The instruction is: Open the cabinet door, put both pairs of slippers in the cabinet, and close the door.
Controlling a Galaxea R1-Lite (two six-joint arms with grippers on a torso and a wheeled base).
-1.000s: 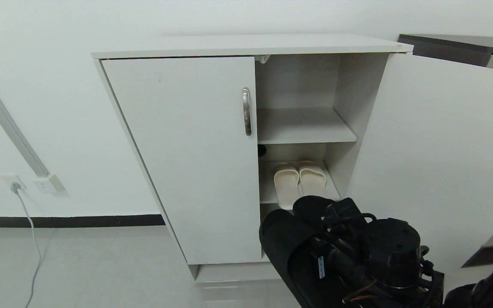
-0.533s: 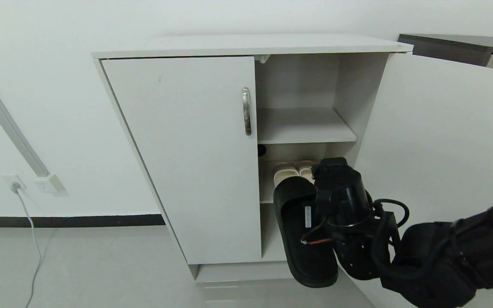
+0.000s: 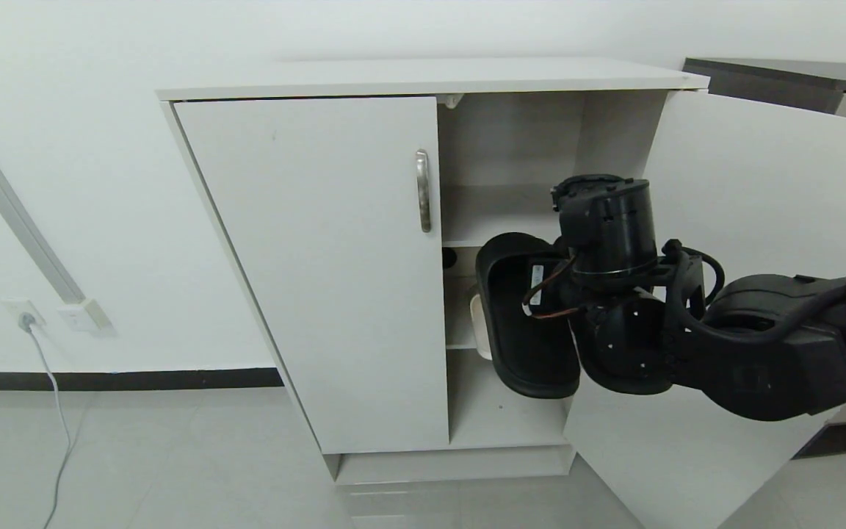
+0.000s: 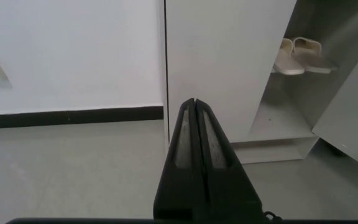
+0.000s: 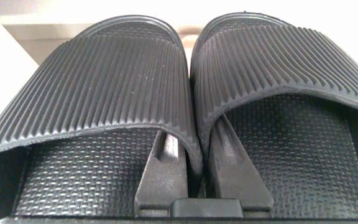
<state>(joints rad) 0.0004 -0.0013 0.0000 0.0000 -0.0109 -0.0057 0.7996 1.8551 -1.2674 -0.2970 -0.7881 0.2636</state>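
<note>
Up at the open side of the white cabinet (image 3: 423, 77) now, with the right gripper (image 5: 201, 155) clamped tight on the pair of black slippers (image 3: 526, 316), pinching the two touching inner side walls between its fingers (image 5: 166, 165), ribbed straps arching just above. Holding that pair flat side by side, insoles up, right in front of the opening, beside the shut left door (image 3: 313, 272) and level with the middle shelf (image 3: 458, 327), toes pointing towards the cabinet. Swung wide out to the right, the open right door (image 3: 761, 220). Tucked behind the black pair, the cream slippers (image 4: 300, 53), lying side by side on the middle shelf, ends poking just past its front edge. Down low, the left gripper (image 4: 194, 134), fingers pressed flush together with nothing between them, hanging over the grey floor (image 4: 73, 168) in front of the cabinet. On the shut door, a metal handle (image 3: 423, 191). Off on the wall to the left, a socket with a cable plugged in (image 3: 25, 319).
</note>
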